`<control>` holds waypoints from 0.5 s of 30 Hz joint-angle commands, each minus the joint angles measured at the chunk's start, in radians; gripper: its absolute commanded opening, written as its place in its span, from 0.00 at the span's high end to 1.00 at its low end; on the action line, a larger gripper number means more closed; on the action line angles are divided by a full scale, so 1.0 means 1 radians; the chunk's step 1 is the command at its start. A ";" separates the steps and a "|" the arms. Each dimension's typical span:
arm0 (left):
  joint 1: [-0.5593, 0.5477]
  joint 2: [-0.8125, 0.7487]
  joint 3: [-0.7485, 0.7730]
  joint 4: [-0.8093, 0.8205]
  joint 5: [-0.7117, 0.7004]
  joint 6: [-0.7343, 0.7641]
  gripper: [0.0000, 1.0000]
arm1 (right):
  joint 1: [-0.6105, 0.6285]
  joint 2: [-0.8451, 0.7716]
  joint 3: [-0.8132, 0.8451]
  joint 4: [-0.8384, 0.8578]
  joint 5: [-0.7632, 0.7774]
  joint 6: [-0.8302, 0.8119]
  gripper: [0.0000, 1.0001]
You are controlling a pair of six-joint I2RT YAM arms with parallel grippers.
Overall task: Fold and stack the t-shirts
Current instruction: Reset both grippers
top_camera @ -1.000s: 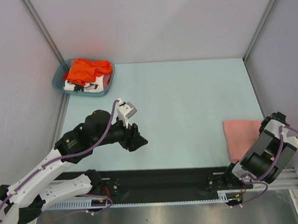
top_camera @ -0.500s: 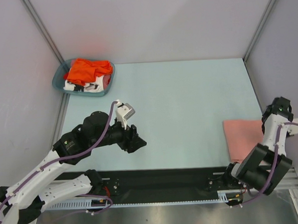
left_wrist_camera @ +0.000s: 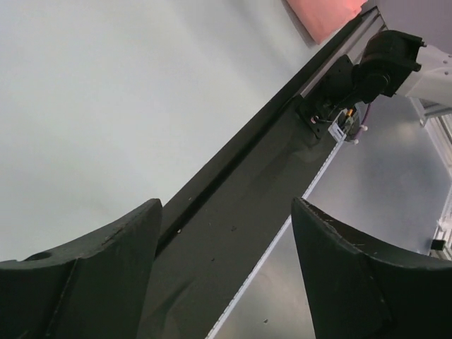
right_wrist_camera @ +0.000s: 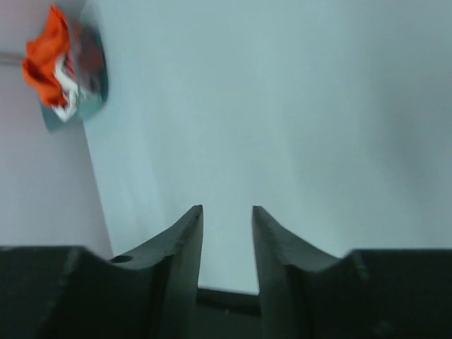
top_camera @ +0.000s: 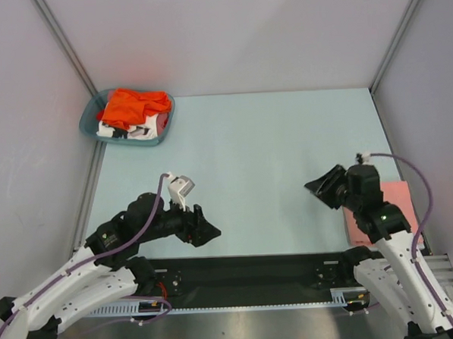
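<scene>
A salmon-pink t-shirt lies folded at the table's right edge, partly behind my right arm; a corner of it shows in the left wrist view. A bright orange t-shirt lies on top of a white t-shirt with black print in the teal basket at the far left; they also show in the right wrist view. My left gripper is open and empty near the front edge. My right gripper is open and empty, left of the pink shirt, jaws fairly close together.
A black rail runs along the table's near edge. Grey walls and metal posts enclose the table on three sides.
My right arm has swung up and forward from its folded pose, its gripper now over the table left of the pink shirt. My left gripper has drawn back slightly toward the front edge.
</scene>
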 commanded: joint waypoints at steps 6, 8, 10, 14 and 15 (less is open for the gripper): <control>0.008 -0.298 -0.330 0.296 -0.071 -0.377 0.11 | 0.251 -0.144 -0.283 0.101 -0.079 0.167 0.40; 0.008 -0.438 -0.435 0.355 -0.099 -0.469 0.05 | 0.263 -0.150 -0.306 0.128 -0.127 0.161 0.35; 0.008 -0.537 -0.499 0.372 -0.140 -0.533 0.00 | 0.274 -0.175 -0.334 0.150 -0.159 0.153 0.20; 0.010 -0.754 -0.591 0.386 -0.150 -0.665 0.00 | 0.272 -0.308 -0.434 0.342 -0.320 0.229 0.00; 0.010 -0.693 -0.588 0.436 -0.116 -0.643 0.00 | 0.275 -0.375 -0.467 0.428 -0.360 0.265 0.00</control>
